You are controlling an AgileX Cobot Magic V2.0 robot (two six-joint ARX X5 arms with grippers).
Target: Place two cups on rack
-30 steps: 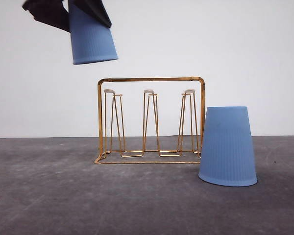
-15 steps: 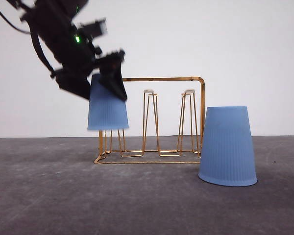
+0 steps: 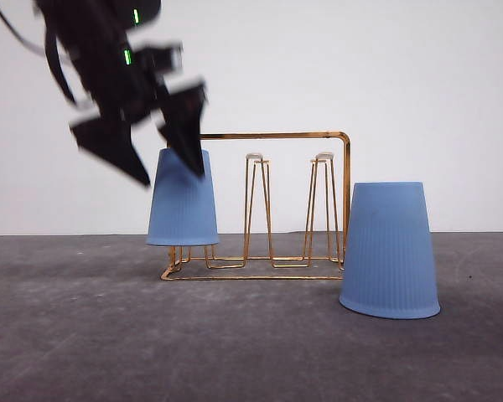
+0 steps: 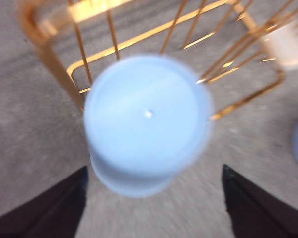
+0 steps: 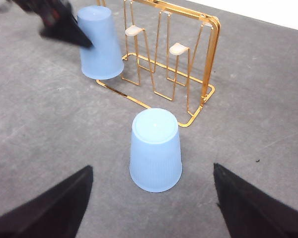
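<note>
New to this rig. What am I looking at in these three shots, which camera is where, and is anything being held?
This is a two-armed table robot, each arm ending in a two-finger gripper. The front view looks forward over the grey table. The other two views come from cameras on the left and right wrists, with the dark fingers showing at the frame's lower edge.

On the table stands a gold wire rack with white-tipped pegs. One blue cup sits upside down over the rack's left end. The left gripper is just above it, fingers spread to either side and not gripping, so nothing is held. The left wrist view looks straight down on that cup.

A second blue cup stands upside down on the table, right of the rack. The right gripper is open, with that cup ahead of it.
</note>
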